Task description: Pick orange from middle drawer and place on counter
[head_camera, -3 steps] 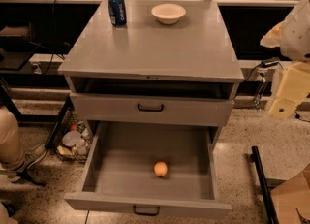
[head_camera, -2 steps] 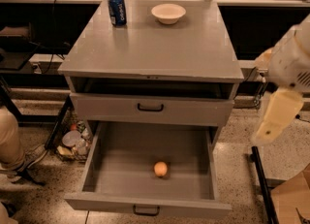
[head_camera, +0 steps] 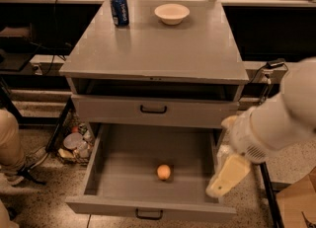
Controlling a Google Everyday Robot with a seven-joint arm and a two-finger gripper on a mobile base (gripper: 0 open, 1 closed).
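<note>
The orange lies on the flat floor of the open middle drawer, a little right of its middle and toward the front. My gripper, a cream-coloured piece at the end of the white arm, hangs over the drawer's right front corner, right of the orange and apart from it. It holds nothing that I can see. The grey counter tops the cabinet above.
A blue soda can and a white bowl stand at the back of the counter. A shut drawer front sits above the open drawer. A person's leg and floor clutter are at the left.
The arm has swung left and down from the right edge of the view. The gripper now hangs over the drawer's right front corner. The orange has not moved.
</note>
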